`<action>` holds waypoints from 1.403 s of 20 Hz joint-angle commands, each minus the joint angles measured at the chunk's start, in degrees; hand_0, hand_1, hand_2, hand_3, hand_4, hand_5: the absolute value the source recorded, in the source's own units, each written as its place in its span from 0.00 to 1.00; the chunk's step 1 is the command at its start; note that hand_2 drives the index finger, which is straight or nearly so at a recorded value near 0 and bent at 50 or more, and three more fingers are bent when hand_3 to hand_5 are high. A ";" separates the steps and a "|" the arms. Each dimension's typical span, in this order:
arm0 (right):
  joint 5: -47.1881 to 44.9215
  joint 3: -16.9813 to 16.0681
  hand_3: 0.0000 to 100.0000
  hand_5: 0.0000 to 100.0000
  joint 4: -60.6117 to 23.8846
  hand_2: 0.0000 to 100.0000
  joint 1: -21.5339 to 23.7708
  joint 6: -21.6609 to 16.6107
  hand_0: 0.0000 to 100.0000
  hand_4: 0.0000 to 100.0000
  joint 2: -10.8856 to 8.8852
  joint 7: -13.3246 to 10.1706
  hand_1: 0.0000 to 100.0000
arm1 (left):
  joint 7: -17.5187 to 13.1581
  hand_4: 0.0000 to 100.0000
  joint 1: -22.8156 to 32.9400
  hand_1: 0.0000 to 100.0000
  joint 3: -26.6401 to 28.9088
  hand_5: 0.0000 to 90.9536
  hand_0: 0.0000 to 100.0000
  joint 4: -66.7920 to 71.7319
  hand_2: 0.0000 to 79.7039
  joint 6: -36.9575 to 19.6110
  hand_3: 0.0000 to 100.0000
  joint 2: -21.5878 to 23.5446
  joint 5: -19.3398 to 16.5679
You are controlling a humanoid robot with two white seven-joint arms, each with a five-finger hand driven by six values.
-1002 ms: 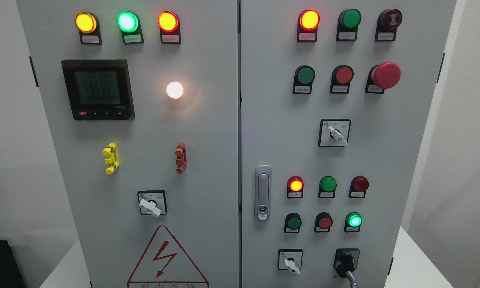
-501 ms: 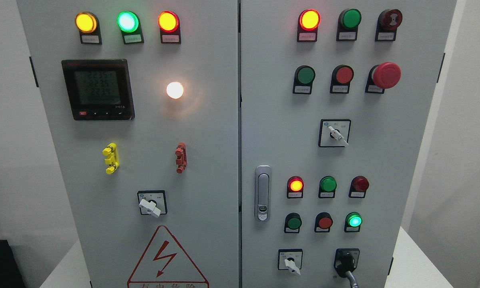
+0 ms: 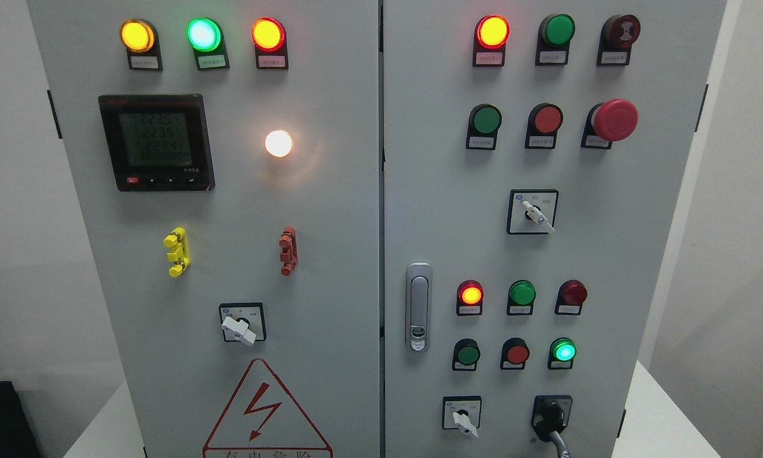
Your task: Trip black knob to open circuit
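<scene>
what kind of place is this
Probably an electrical test or training room: a grey control cabinet with indicator lamps, a digital power meter, a red emergency stop and a black knob, set against plain white walls.

Black knob (image 3: pixel 550 415) in a black square bezel, low on the right door of the grey cabinet (image 3: pixel 419 191), rightmost in the bottom row, its grey lever tip slanting down and to the right toward the frame's lower edge
</scene>
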 commanded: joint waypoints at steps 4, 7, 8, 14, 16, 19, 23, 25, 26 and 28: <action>-0.03 -0.50 1.00 1.00 0.09 0.00 0.05 -0.48 0.00 1.00 -0.20 0.02 0.00 | 0.01 0.00 0.00 0.39 0.00 0.00 0.12 0.00 0.00 0.04 0.00 0.00 -1.32; -0.03 -0.50 1.00 1.00 0.09 0.00 0.05 -0.48 0.00 1.00 -0.20 0.02 0.00 | 0.01 0.00 0.00 0.39 0.00 0.00 0.12 0.00 0.00 0.04 0.00 0.00 -1.32; -0.03 -0.59 1.00 1.00 0.09 0.00 0.05 -0.48 0.00 1.00 -0.29 0.02 0.00 | 0.01 0.00 0.00 0.39 0.00 0.00 0.12 0.00 0.00 -0.05 0.00 0.00 -1.32; -0.03 -0.68 1.00 1.00 0.18 0.00 0.05 -0.48 0.00 1.00 -0.38 0.02 0.00 | 0.01 0.00 0.00 0.39 0.00 0.00 0.12 0.00 0.00 -0.05 0.00 0.00 -1.32; -0.03 -0.59 1.00 1.00 0.18 0.00 0.05 -0.48 0.00 1.00 -0.38 0.02 0.00 | 0.01 0.00 0.00 0.39 0.00 0.00 0.12 0.00 0.00 -0.05 0.00 0.00 -1.32; -0.03 -0.68 1.00 1.00 0.27 0.00 0.05 -0.48 0.00 1.00 -0.55 0.02 0.00 | 0.01 0.00 0.00 0.39 0.00 0.00 0.12 0.00 0.00 -0.05 0.00 0.00 -1.32; -0.03 -0.85 1.00 1.00 0.27 0.00 0.05 -0.57 0.00 1.00 -0.64 0.02 0.00 | 0.01 0.00 0.00 0.39 0.00 0.00 0.12 0.00 0.00 -0.05 0.00 0.00 -1.32; -0.12 -0.94 1.00 1.00 0.27 0.00 0.13 -0.57 0.00 1.00 -0.73 0.02 0.00 | 0.01 0.00 0.00 0.39 0.00 0.00 0.12 0.00 0.00 0.04 0.00 0.00 -1.32; -0.12 -1.12 1.00 1.00 0.27 0.00 0.13 -0.57 0.00 1.00 -0.73 0.02 0.00 | 0.01 0.00 0.00 0.39 0.00 0.00 0.12 0.00 0.00 0.04 0.00 0.00 -1.32; -0.12 -1.29 1.00 1.00 0.27 0.00 0.13 -0.57 0.00 1.00 -0.73 0.02 0.00 | 0.01 0.00 0.00 0.39 0.00 0.00 0.12 0.00 0.00 0.04 0.00 0.00 -1.32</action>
